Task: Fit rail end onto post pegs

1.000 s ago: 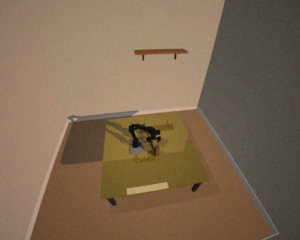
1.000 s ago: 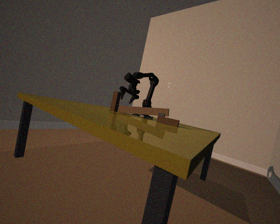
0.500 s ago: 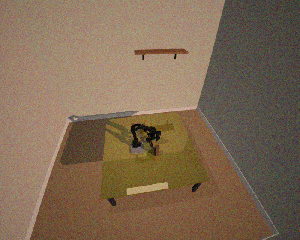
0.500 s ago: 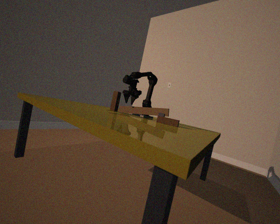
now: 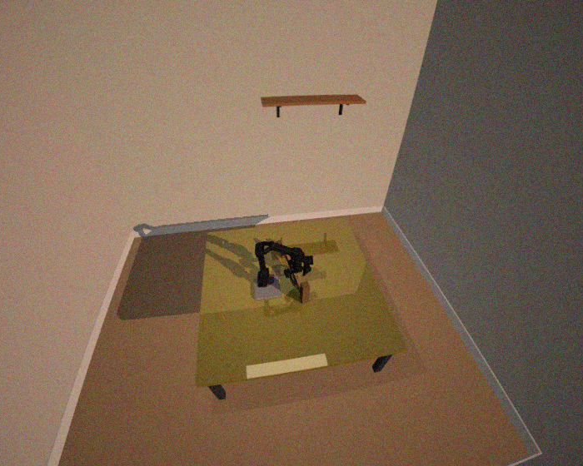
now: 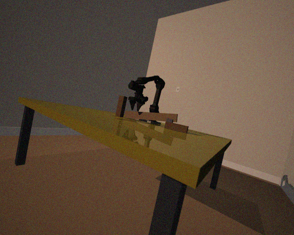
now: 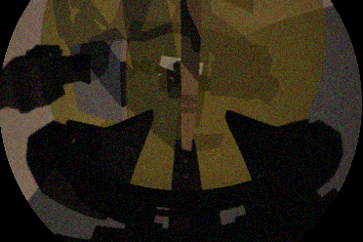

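Observation:
The long wooden rail (image 6: 158, 116) (image 7: 188, 86) runs from the bracket (image 6: 169, 120) on the low footboard block (image 6: 178, 127) to a near end low at the table beside the post. The upright wooden post (image 5: 305, 293) (image 6: 120, 106) shows its dark face in the wrist view (image 7: 186, 170), with small marks that may be the pegs. The rail's holes are not visible, and I cannot tell if its end touches the post. My gripper (image 6: 135, 110) (image 7: 189, 112) is open and empty, pointing down above the rail near the post, its fingers on either side of the rail's line in the wrist view.
The arm's base stands on a grey plate (image 5: 266, 292) beside the rail. The yellow table (image 5: 301, 328) (image 6: 91, 121) carries a pale strip (image 5: 286, 366) at its front edge. A wooden shelf (image 5: 311, 101) hangs high on the wall.

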{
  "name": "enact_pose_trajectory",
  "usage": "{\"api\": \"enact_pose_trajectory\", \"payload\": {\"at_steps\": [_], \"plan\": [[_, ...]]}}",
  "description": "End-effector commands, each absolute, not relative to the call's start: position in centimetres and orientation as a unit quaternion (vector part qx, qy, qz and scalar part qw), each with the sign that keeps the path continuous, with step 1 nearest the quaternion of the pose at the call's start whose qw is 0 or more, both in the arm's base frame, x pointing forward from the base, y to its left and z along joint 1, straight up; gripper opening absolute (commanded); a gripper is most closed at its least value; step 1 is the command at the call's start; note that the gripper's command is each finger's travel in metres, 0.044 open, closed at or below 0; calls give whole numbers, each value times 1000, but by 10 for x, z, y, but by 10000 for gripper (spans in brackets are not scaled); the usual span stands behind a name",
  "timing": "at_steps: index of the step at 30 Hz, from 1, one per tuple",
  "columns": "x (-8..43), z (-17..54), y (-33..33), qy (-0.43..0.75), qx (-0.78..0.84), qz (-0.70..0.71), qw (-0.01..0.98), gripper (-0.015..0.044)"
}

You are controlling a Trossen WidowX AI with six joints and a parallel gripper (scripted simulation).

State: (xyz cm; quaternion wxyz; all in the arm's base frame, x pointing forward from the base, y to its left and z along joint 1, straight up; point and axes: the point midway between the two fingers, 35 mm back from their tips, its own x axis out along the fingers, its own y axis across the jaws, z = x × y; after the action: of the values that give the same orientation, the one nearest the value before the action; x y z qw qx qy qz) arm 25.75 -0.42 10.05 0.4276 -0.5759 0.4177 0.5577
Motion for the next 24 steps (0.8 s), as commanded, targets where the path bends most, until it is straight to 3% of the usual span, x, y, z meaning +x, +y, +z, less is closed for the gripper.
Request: {"api": "enact_pose_trajectory", "payload": {"at_steps": [1,24], "plan": [[258,92,-4,416,-575,561,426,440],[258,55,-4,416,-575,561,426,440]]}}
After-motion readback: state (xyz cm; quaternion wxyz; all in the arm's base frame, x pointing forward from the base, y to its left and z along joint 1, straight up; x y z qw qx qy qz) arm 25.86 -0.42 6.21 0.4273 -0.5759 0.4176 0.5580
